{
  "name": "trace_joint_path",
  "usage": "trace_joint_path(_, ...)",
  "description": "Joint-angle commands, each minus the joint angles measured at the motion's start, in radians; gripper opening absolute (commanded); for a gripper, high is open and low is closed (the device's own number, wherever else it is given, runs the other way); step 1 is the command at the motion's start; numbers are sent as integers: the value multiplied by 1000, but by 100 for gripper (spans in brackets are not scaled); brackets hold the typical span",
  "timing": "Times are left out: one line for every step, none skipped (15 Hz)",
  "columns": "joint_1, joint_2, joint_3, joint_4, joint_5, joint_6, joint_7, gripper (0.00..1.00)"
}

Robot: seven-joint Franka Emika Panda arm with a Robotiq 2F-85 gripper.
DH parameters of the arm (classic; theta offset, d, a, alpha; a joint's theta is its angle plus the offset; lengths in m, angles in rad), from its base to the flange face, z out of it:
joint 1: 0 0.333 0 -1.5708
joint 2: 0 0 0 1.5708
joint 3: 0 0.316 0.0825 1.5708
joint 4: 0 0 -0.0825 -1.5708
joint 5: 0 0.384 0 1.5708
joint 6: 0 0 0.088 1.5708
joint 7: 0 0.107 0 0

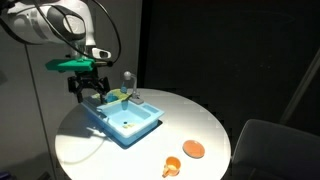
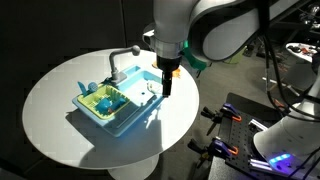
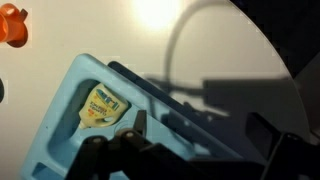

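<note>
End effector [image 2: 166, 92] jaws apart, hovering above blue toy sink [image 2: 128, 123]

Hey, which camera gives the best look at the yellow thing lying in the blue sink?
The wrist view: the yellow thing lies close up inside the blue sink, with its printed face visible. In both exterior views it is only a small yellow-green patch in the sink, too small for detail.
</note>
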Motion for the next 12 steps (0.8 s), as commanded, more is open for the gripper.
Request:
trace_joint_path(-3,3,4,1,1,-2,-1,100)
trace_joint_path(-4,7,3,1,1,-2,-1,100)
trace_joint_path(-4,9,3,1,1,-2,-1,100)
trace_joint_path(-4,9,3,1,1,-2,-1,100)
trace_joint_path(-9,7,-2,-1,9,-5,-11,100)
trace_joint_path(-11,11,-5,-2,23,0,-18,100)
trace_joint_path(-8,21,-2,0,43,6,-27,100)
trace_joint_path(-1,37,4,5,67,15,-37,100)
trace_joint_path(6,52,11,12,95,23,-49,100)
trace_joint_path(11,64,17,17,113,29,-57,100)
trace_joint_path(17,80,23,25,135,36,-70,100)
trace_joint_path(22,96,31,33,146,45,-78,100)
